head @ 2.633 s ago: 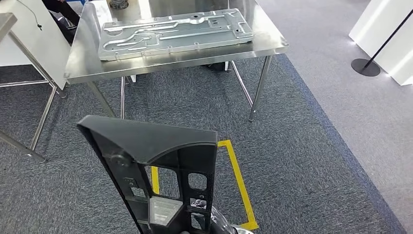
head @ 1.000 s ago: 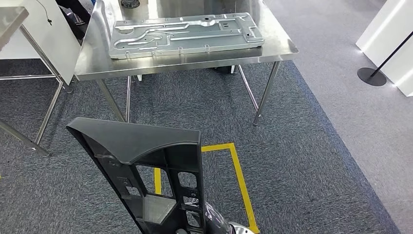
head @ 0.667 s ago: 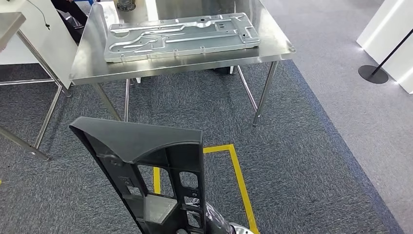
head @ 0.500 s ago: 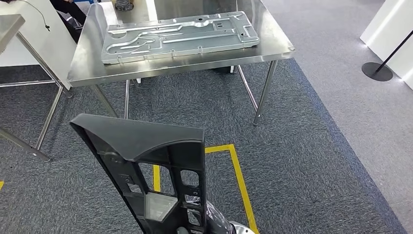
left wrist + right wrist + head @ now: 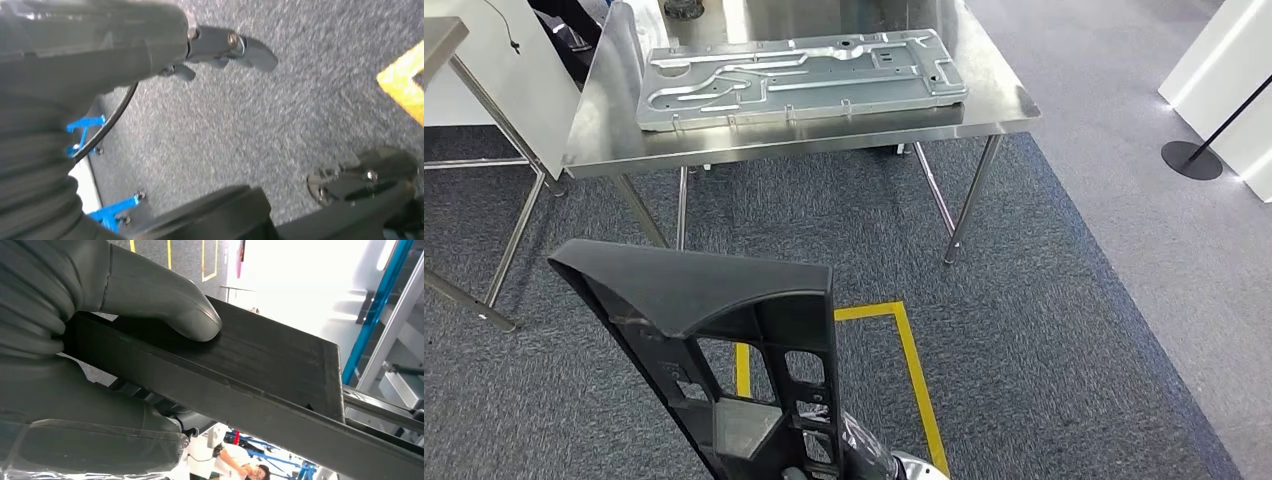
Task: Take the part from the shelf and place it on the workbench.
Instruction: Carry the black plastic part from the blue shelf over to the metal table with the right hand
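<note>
Black plastic, the part (image 5: 714, 340) is off the shelf and gripped by the right hand (image 5: 75, 355), thumb pressed on its edge. The left hand (image 5: 220, 47) hangs with fingers apart, holding nothing. The steel counter (image 5: 604, 140) (a metal panel (image 5: 799, 75) on it) lies far ahead, so approach and placing remain.

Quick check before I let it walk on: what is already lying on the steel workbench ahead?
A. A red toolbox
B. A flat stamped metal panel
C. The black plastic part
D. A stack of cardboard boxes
B: the head view shows a flat stamped metal panel lying on the workbench, while the black plastic part is gripped by the right hand.
</note>
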